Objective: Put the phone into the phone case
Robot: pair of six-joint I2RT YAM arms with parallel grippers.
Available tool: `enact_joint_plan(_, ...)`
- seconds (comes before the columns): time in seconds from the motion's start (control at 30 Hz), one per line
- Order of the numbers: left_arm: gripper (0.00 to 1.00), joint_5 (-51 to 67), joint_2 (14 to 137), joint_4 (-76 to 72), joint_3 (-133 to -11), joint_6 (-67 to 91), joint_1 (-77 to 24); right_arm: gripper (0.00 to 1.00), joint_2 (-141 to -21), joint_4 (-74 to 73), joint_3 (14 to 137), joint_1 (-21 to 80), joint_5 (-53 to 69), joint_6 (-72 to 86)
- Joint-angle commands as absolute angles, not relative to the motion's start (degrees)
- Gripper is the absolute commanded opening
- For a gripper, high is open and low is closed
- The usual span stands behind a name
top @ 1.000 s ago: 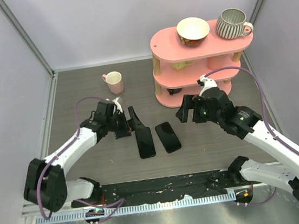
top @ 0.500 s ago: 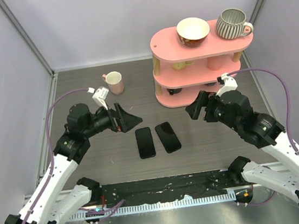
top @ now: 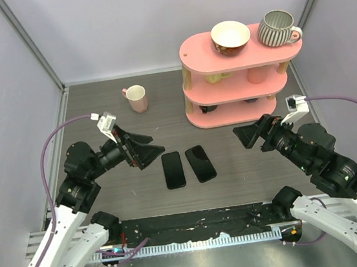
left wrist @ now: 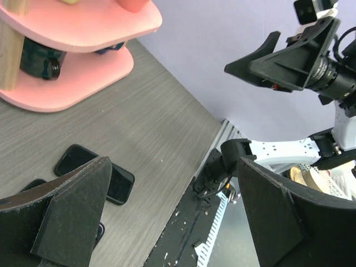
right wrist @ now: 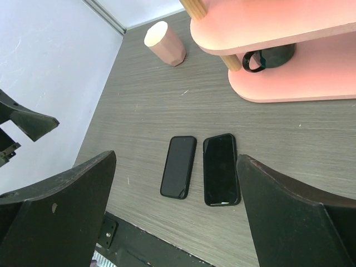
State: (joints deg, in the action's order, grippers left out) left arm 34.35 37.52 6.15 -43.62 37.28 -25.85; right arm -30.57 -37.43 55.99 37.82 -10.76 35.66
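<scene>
The phone case (top: 174,170), matte black with a light cutout at one corner, lies flat on the grey table. The phone (top: 200,163), glossy black, lies flat just right of it, close beside it. My left gripper (top: 149,147) is open and empty, raised above and left of the case. My right gripper (top: 247,135) is open and empty, raised to the right of the phone. The right wrist view looks down between its open gripper (right wrist: 176,158) onto the case (right wrist: 179,166) and the phone (right wrist: 221,168). In the left wrist view my left gripper (left wrist: 172,167) is open; one finger hides most of the case (left wrist: 32,184) and part of the phone (left wrist: 75,158).
A pink three-tier shelf (top: 237,77) stands at the back right, with a bowl (top: 230,35) and a striped mug (top: 277,28) on top and a dark mug (right wrist: 270,57) on its lowest tier. A pink cup (top: 137,98) stands at the back left. A black strip (top: 196,221) runs along the table's front edge.
Both arms have drawn back and up from the two black slabs. The left gripper, which was at the case's far end, is now high above it. The right gripper has moved right.
</scene>
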Motion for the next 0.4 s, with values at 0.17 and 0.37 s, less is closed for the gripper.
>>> enact_joint_plan(0.17, 1.0, 35.0, 35.7, 2.1, -43.3, 38.3, -25.8, 0.96, -28.7, -33.8, 56.6, 38.0, -11.1, 35.2)
enact_joint_plan(0.37, 1.0, 33.8, 35.2, 2.9, -43.3, 37.7, -25.8, 0.96, -28.5, -33.4, 55.8, 38.0, -11.2, 34.9)
